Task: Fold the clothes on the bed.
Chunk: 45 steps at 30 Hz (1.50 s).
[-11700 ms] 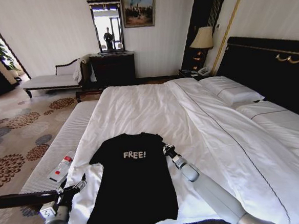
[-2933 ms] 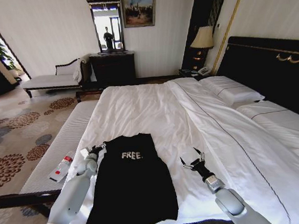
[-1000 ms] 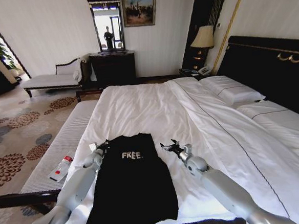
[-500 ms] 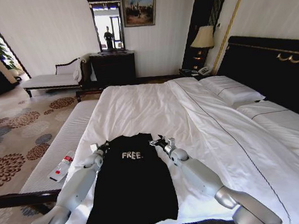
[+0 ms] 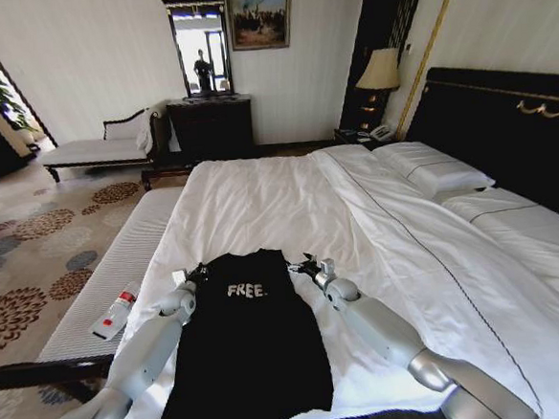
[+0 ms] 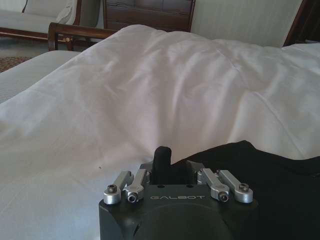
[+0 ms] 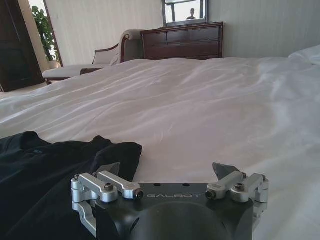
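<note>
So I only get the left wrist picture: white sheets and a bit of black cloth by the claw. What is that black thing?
Observer: A black T-shirt, lying flat on the bed, with white FREE lettering on its chest.
Visitor: Where's the other claw?
Observer: The right gripper sits at the shirt's opposite shoulder corner, fingers open. The left gripper is at its own corner.
Visitor: Do the sleeves stick out?
Observer: No. From the head view the shirt's body is still at full width, with only the sleeves tucked in.
</note>
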Motion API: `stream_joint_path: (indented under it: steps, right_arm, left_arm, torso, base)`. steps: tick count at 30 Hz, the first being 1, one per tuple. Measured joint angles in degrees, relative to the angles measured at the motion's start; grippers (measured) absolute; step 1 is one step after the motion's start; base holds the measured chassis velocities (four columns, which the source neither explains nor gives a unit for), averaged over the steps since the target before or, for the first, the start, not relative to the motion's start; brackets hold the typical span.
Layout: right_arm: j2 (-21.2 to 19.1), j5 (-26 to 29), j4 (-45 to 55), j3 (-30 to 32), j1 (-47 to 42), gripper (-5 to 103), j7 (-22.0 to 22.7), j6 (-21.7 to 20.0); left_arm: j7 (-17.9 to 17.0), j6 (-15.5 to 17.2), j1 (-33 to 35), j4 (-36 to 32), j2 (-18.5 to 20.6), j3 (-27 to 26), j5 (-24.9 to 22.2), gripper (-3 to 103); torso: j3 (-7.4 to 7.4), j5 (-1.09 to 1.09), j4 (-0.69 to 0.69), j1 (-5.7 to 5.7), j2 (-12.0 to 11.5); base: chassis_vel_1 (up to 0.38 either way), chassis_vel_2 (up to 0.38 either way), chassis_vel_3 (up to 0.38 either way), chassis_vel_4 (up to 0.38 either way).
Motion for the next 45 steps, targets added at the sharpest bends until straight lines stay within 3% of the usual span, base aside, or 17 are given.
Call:
stream_joint_path:
  steps: [3, 5, 9, 14, 26, 36, 41, 44, 45]
  right_arm:
    - [0.04, 0.68, -0.17, 0.04, 0.07, 100, 0.08, -0.10]
    - [0.25, 1.11, -0.35, 0.04, 0.16, 100, 0.12, -0.17]
    - [2.38, 2.67, -1.90, -0.50, 1.31, 100, 0.19, -0.61]
    - [4.78, 3.40, -4.41, -1.17, 2.77, 100, 0.06, -0.87]
    - [7.56, 6.24, -9.70, 0.47, 5.21, 100, -1.65, -2.16]
    - [9.37, 4.09, -13.45, -1.40, 7.33, 103, -4.64, -1.69]
    - [10.91, 2.94, -18.79, -1.44, 9.22, 95, -5.65, -1.51]
    - [11.37, 1.82, -22.22, -1.62, 10.45, 80, -6.69, -0.98]
    - [11.37, 1.82, -22.22, -1.62, 10.45, 80, -6.69, -0.98]
  left_arm:
    - [0.13, 0.01, -0.52, 0.80, -0.27, 0.02, 0.02, 34]
    - [0.15, 0.01, -0.65, 0.98, -0.30, 0.03, 0.00, 34]
    - [0.38, 0.01, -0.86, 1.28, -0.28, 0.08, -0.04, 14]
    - [0.76, -0.09, -0.78, 1.04, -0.02, 0.43, 0.11, 1]
    - [1.94, -0.45, -3.76, 2.34, -0.58, 3.97, 0.13, 1]
    - [2.26, -0.57, -4.01, 2.75, -0.69, 4.06, 0.07, 1]
    - [2.68, -0.60, -4.13, 3.19, -0.76, 4.05, 0.06, 1]
    - [2.99, -0.63, -4.19, 3.38, -0.85, 4.07, 0.06, 1]
    - [2.99, -0.63, -4.19, 3.38, -0.85, 4.07, 0.06, 1]
  torso:
    - [0.00, 0.00, 0.00, 0.00, 0.00]
    - [0.00, 0.00, -0.01, 0.00, 0.00]
    - [0.00, 0.00, 0.01, 0.00, 0.00]
    - [0.00, -0.01, 0.01, 0.00, 0.00]
    - [0.00, 0.01, 0.00, 0.01, 0.00]
    - [0.00, 0.00, 0.00, 0.00, 0.00]
    - [0.00, 0.01, 0.02, 0.00, 0.00]
    - [0.00, 0.00, 0.01, 0.00, 0.00]
    - [0.00, 0.00, 0.01, 0.00, 0.00]
  base:
    - [0.000, 0.000, 0.000, 0.000]
    - [0.000, 0.000, 0.000, 0.000]
    - [0.000, 0.000, 0.000, 0.000]
    - [0.000, 0.000, 0.000, 0.000]
    - [0.000, 0.000, 0.000, 0.000]
    - [0.000, 0.000, 0.000, 0.000]
    - [0.000, 0.000, 0.000, 0.000]
    - [0.000, 0.000, 0.000, 0.000]
    - [0.000, 0.000, 0.000, 0.000]
